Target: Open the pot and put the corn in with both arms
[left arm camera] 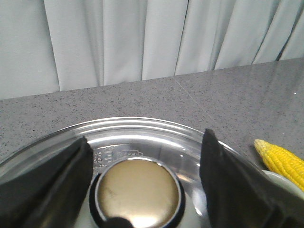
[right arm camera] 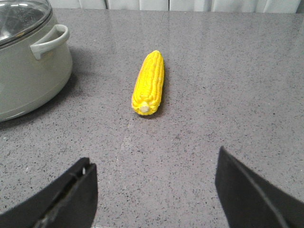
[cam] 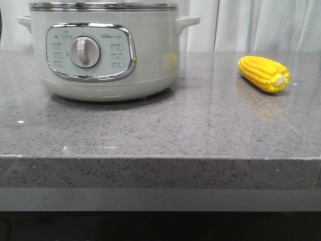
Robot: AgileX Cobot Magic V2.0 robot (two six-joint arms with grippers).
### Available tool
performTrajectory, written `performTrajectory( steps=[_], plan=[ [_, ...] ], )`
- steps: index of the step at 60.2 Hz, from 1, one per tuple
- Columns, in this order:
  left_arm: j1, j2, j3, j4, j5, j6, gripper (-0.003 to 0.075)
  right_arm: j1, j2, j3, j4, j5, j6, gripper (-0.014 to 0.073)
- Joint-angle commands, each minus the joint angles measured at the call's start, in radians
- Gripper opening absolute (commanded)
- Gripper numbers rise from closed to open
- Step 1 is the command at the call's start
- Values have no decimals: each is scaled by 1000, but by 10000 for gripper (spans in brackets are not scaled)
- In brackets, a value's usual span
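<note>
I have the pot standing on the left of the grey counter, its glass lid on. My left gripper hangs spread wide astride the lid's knob, gripping nothing; closing on it comes next, I judge. The right gripper waits open and empty, short of the corn, which lies well right of the pot.

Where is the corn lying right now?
In the front view the corn lies on the grey table, to the right of the pot and apart from it.
</note>
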Motion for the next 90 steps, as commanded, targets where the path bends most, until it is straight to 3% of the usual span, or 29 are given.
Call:
performTrajectory(
  steps=[1,9,20,31,46,65,84,90],
  plan=[
    [-8,-27,-38,-12,-94,2,481,-2,16,-32,5,-69,-5,542],
    [-8,-11,-38,-29,-94,2,460,-2,16,-32,5,-69,-5,542],
    [-8,-1,-38,-31,-94,2,286,-2,16,-32,5,-69,-5,542],
    [-8,-1,-39,-31,-101,2,188,-2,16,-32,5,-79,-5,542],
    [-8,-40,-119,-31,-87,2,188,-2,16,-32,5,-109,-5,542],
    [-5,-174,-216,24,42,4,188,-2,16,-32,5,-88,-5,542],
    [99,-386,-199,30,401,-8,189,-2,52,-35,5,-70,-5,542],
    [128,-463,-133,30,440,-11,190,-2,113,-57,8,-42,-5,542]
  ],
)
